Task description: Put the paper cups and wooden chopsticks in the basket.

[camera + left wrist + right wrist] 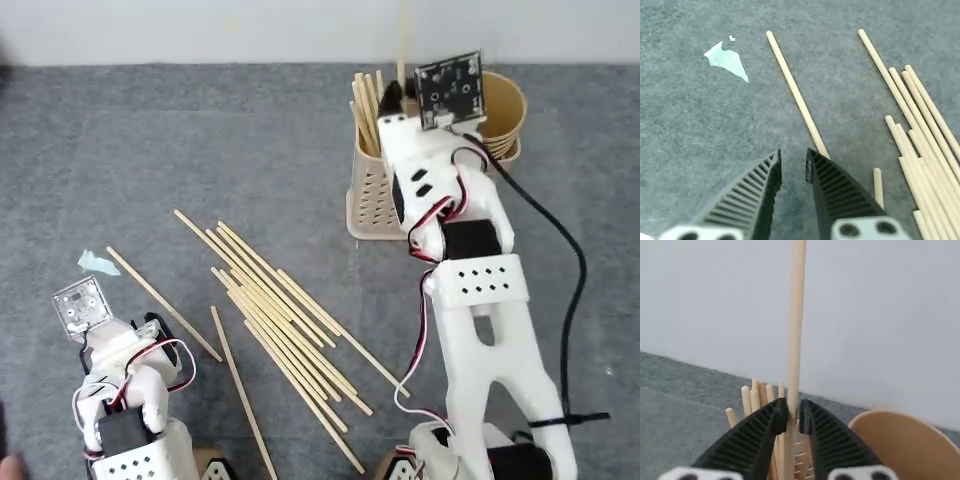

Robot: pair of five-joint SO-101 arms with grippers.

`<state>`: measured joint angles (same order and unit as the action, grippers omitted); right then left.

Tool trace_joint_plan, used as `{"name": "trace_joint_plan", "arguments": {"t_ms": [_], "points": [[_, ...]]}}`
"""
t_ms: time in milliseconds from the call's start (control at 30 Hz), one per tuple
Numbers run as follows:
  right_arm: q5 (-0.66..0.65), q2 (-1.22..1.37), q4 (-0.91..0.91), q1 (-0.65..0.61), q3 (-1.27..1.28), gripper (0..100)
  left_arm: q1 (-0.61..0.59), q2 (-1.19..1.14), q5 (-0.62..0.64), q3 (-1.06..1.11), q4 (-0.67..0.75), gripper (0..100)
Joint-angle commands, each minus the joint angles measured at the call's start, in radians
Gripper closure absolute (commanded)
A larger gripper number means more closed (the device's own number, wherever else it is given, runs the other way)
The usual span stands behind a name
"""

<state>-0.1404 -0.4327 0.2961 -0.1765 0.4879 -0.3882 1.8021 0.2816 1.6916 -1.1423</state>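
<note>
The right end effector [792, 412] is clenched on one upright chopstick [796, 315], held at the upper right of the high view directly over the basket [372, 205]. Several sticks [366, 108] already stand on end there, and the stacked cups [503, 105] appear to sit in the basket's right side, though the arm hides how. The step in hand looks like dropping this chopstick in. The next move calls for lowering it so its bottom end goes inside the rim among the standing sticks, then letting go without catching the basket wall or nudging the cups. Much seems left to do: a loose pile [290, 325] of chopsticks lies fanned across the middle of the bench [200, 150]. Left of the pile a lone stray [796, 95] runs diagonally up to the left end effector [792, 156]. That end effector sits at the lower left of the high view, released, its jaws a narrow gap apart with nothing between them and one jaw tip over the stray's near end. A pale scrap [726, 59] lies on the bench beyond it, apart from the stray.
</note>
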Motion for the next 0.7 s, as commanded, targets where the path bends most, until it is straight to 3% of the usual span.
{"name": "trace_joint_plan", "arguments": {"t_ms": [0, 433, 667], "points": [[0.011, -0.064, 0.025, 0.001, -0.011, 79.6, -0.003, 0.008, -0.003, -0.007, 0.018, 92], [0.006, -0.203, 0.656, -0.008, -0.193, 81.9, -0.003, 0.008, -0.003, -0.007, 0.018, 92], [0.005, -0.219, 0.938, -0.163, -0.192, 81.9, -0.003, 0.008, -0.003, -0.007, 0.018, 92]]}}
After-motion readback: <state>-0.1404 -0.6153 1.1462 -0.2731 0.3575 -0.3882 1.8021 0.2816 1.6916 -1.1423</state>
